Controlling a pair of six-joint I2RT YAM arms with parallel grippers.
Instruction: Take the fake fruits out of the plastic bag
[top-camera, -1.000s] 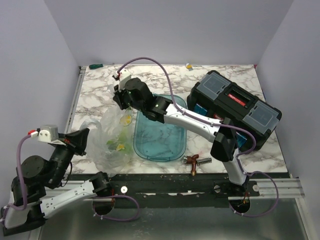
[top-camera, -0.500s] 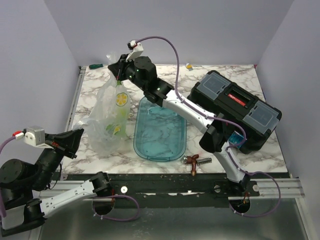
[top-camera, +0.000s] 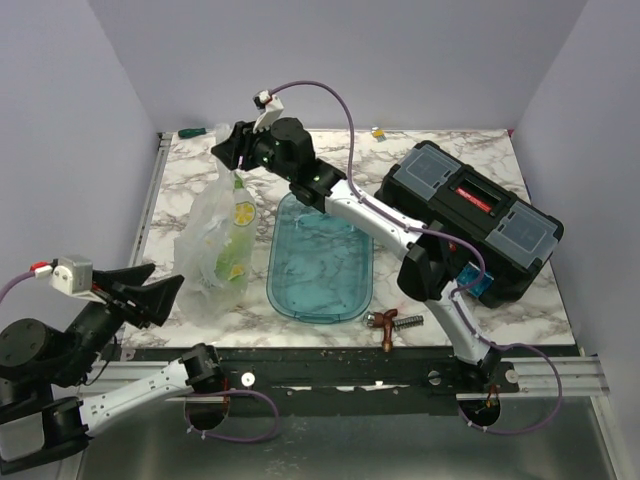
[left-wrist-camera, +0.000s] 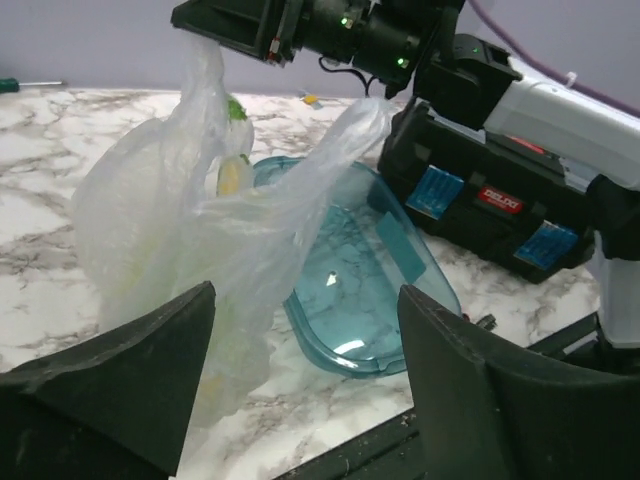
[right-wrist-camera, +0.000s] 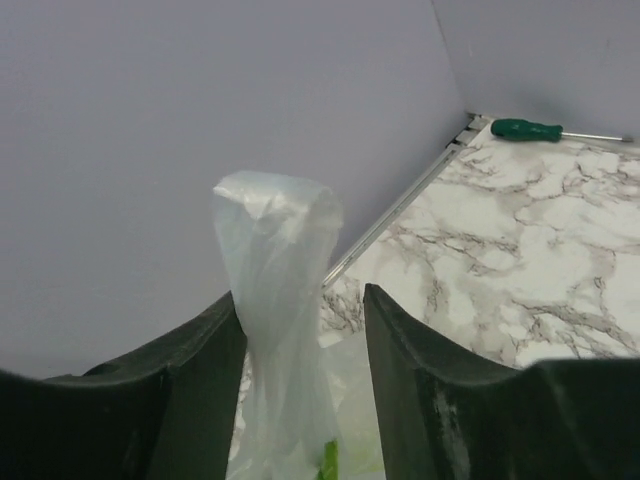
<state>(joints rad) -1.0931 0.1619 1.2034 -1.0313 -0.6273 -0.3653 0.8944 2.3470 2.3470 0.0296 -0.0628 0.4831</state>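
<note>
Where plastic bag (top-camera: 215, 252) sags, teal tray (top-camera: 322, 317) beside

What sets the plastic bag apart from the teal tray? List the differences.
The plastic bag is crinkled, limp and colourless; the tray is stiff, smooth and teal. The bag stands drawn up, its top between the fingers of the right claw; the tray lies flat on the table. The bag holds fruits; the tray holds nothing. Both are see-through.
</note>
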